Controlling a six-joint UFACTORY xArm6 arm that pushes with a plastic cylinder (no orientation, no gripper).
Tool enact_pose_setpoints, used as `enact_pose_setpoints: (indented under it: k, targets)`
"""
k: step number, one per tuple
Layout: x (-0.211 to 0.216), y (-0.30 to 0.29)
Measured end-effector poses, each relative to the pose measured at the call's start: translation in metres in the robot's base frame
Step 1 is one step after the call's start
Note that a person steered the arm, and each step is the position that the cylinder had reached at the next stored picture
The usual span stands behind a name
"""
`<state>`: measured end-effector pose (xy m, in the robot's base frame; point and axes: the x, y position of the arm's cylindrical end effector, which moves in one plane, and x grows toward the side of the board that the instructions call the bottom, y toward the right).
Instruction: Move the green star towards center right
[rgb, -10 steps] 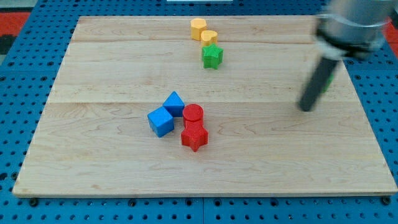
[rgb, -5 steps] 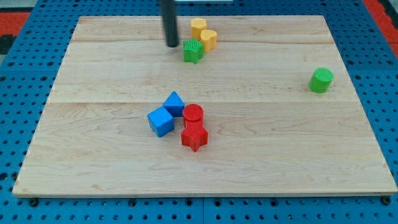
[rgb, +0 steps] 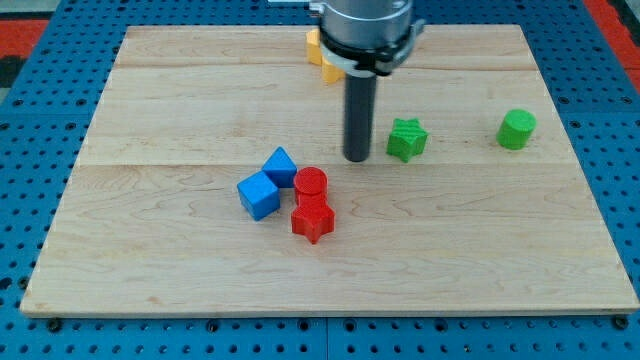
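The green star (rgb: 406, 139) lies on the wooden board (rgb: 180, 110), right of the middle. My tip (rgb: 356, 157) rests on the board just to the star's left, a small gap apart from it. The rod rises from the tip toward the view's top and hides part of the yellow blocks (rgb: 318, 52) behind it. A green cylinder (rgb: 517, 129) stands further toward the view's right, near the board's right edge.
A blue cube and a blue triangular block sit left of the middle, touching each other. A red cylinder (rgb: 311, 183) and a red star-like block (rgb: 313, 218) stand right beside them. The board lies on a blue pegboard (rgb: 620, 180).
The green star has moved from beside the yellow blocks down and to the right. My tip went from the right side to the star's left, then followed it to the middle.
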<state>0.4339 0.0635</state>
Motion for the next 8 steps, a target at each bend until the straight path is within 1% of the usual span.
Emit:
enact_pose_setpoints:
  k: [1, 2, 4, 5, 6, 7, 8]
  targets:
    - [-0.016, 0.048]
    - [-0.010, 0.012]
    - [-0.036, 0.017]
    - [-0.048, -0.002]
    - [-0.040, 0.061]
    - [-0.040, 0.039]
    - [-0.040, 0.072]
